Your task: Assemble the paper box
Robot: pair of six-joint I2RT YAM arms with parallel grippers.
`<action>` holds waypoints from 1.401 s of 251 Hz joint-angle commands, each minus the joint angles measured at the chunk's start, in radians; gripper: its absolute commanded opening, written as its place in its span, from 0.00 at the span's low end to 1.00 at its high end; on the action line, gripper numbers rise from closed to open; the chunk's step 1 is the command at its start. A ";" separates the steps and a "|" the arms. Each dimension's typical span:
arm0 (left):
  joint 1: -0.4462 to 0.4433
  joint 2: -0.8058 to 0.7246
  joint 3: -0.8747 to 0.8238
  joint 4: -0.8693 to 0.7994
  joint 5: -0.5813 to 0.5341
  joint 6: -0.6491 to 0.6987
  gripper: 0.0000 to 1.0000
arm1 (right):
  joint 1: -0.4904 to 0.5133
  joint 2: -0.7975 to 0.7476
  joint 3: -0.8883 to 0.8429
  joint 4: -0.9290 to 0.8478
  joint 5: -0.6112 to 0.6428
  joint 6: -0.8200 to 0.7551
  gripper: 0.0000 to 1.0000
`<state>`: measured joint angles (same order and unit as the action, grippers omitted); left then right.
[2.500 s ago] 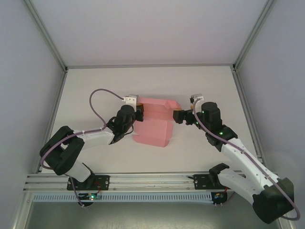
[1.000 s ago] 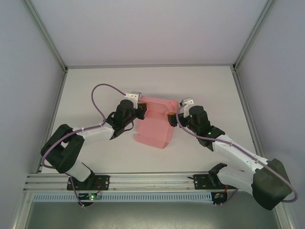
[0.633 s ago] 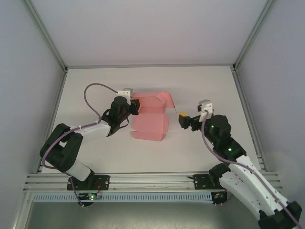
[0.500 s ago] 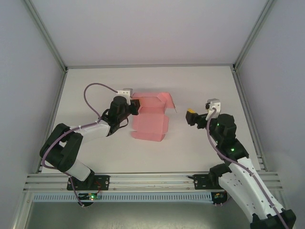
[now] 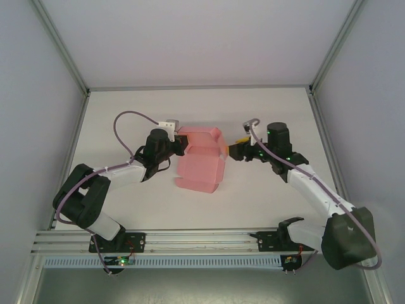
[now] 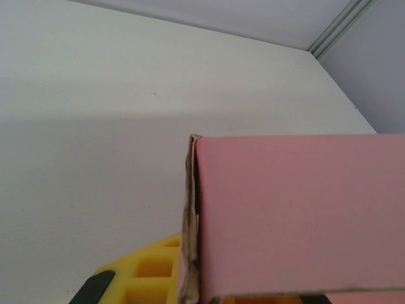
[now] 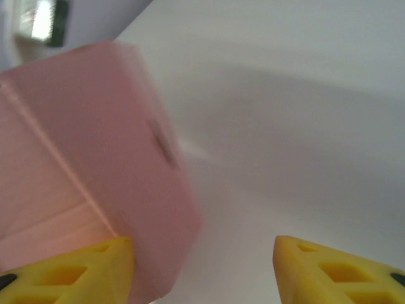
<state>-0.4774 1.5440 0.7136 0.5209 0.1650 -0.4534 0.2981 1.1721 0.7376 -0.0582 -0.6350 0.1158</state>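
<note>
Centre frame: the left gripper [image 5: 182, 142] is clamped on the left edge of the pink paper box [image 5: 199, 168]. The right gripper [image 5: 233, 151], fingers apart, should straddle the right wall squarely before closing.

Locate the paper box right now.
Top view: the paper box sits centre-frame, between the left end effector, gripping its far-left edge, and the right end effector.

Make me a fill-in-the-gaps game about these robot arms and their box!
1. The paper box is coloured ___.
2. The left claw pinches the box's edge, while the right claw stands ___.
3. The right claw's fingers are coloured ___.
Missing words: pink, open, yellow.
</note>
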 commanded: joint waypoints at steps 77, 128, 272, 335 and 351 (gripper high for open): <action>0.000 -0.010 0.006 0.009 0.031 0.022 0.00 | 0.211 0.071 0.104 -0.004 0.343 -0.105 0.48; -0.010 -0.008 0.016 -0.010 0.021 0.030 0.00 | 0.298 0.109 0.117 0.065 0.680 -0.077 0.45; -0.109 0.017 0.242 -0.694 -0.601 -0.245 0.00 | 0.443 0.487 0.325 -0.037 1.865 0.164 0.02; -0.061 0.116 0.338 -1.058 -0.691 -0.404 0.00 | 0.352 0.434 0.269 -0.064 1.928 0.277 0.00; -0.052 0.134 0.342 -1.089 -0.706 -0.430 0.00 | 0.338 0.420 0.261 -0.068 1.953 0.300 0.00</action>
<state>-0.6182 1.6379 1.0931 -0.1387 -0.2687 -0.7494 0.7872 1.6505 1.0439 -0.0219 0.8825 0.3176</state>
